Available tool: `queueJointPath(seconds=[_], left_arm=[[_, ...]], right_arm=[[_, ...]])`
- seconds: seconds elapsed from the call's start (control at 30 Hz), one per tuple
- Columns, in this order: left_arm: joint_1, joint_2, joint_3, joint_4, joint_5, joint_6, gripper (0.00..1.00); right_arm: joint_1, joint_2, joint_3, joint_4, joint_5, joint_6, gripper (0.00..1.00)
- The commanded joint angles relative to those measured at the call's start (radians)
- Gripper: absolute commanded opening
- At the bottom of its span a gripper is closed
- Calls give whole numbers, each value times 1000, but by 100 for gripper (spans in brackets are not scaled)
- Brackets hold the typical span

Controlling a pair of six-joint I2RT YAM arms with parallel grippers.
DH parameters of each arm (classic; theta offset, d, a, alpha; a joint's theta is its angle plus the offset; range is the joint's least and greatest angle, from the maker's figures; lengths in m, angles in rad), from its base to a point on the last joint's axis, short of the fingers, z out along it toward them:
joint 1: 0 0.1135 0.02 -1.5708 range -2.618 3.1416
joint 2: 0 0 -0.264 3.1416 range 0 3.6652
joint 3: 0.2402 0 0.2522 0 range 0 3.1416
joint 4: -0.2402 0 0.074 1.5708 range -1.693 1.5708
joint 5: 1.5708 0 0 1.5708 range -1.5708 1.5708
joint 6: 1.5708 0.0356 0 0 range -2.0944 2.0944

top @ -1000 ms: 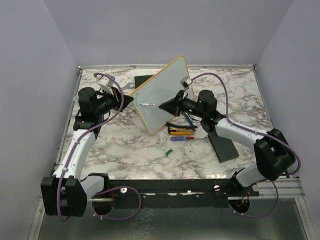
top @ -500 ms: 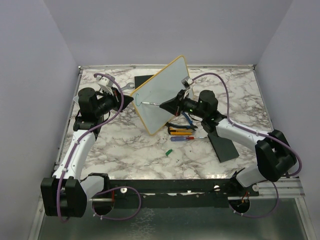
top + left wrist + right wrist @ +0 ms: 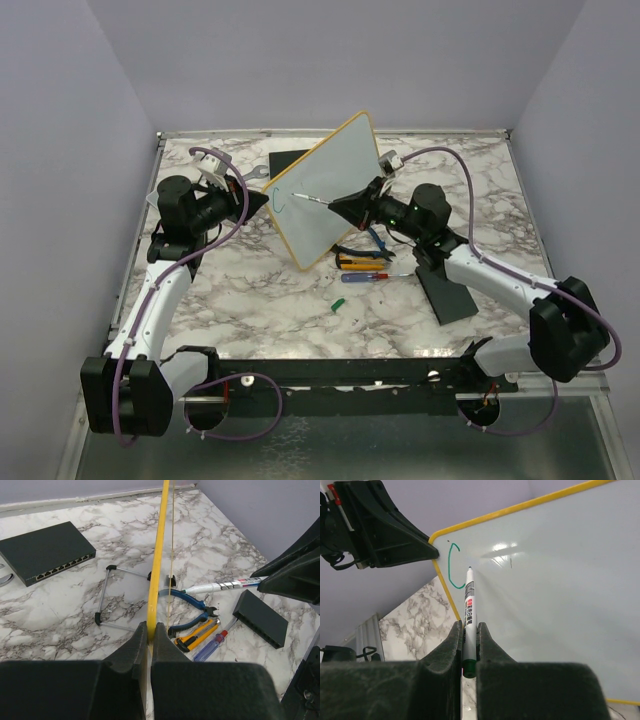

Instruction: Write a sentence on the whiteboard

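Overhead, saw the whiteboard (image 3: 330,190) tilted on edge toward the desk's far side, its left rim clamped in the shut left gripper (image 3: 255,203). Noted the right gripper (image 3: 345,207), closed on a marker (image 3: 312,199), shifted up and right since a second ago. Read the sentence (image 3: 283,204) as barely begun: one teal C.

From the left wrist, spotted pliers (image 3: 190,602), a utility knife (image 3: 197,636) and a screwdriver (image 3: 212,645) beneath the marker, clear of it.

From the right wrist, found the tip just right of the C, with blank board ahead.
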Motion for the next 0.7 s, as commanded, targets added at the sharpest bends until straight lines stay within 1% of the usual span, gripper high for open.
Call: queueJointPath(seconds=[0.0, 0.33, 0.67], left_arm=[[2, -26, -6, 20, 6, 21, 0], [2, -24, -5, 20, 10, 21, 0], [2, -24, -6, 21, 12, 23, 0]], right_arm=[[-2, 45, 28, 9, 5, -6, 1], [-2, 86, 42, 53, -17, 3, 0], [-2, 116, 68, 46, -36, -5, 1]])
